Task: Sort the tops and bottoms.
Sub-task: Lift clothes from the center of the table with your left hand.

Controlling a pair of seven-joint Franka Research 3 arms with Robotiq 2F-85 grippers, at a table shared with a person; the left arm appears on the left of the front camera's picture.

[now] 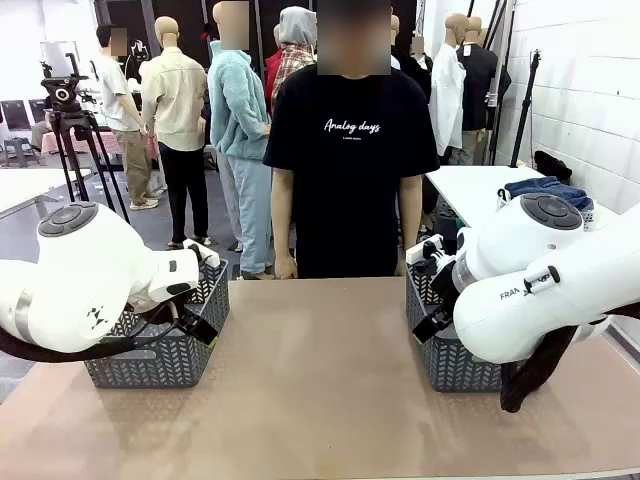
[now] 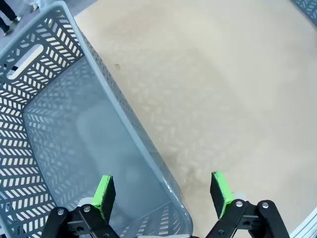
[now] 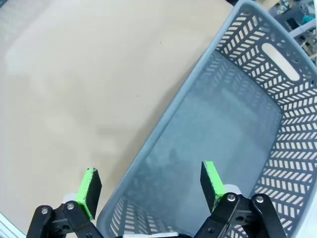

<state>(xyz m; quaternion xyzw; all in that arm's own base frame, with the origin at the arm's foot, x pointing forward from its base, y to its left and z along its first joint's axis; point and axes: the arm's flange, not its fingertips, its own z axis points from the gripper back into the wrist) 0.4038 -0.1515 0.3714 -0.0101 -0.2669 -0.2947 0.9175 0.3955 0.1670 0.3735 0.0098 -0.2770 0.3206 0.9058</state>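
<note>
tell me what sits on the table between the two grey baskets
Nothing: in the front view the tan table is bare between the left basket and the right basket.

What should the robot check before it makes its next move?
1. Left pincer open and holding nothing: ok.
2. Right pincer open and holding nothing: ok.
3. Left basket has room inside: ok, nothing lies in it.
4. Right basket has room inside: ok, nothing lies in it.
5. Something to pick up on the table: not ok, the top between the baskets is bare.
6. Person's hands off the table: ok, they hang at the far edge.
</note>
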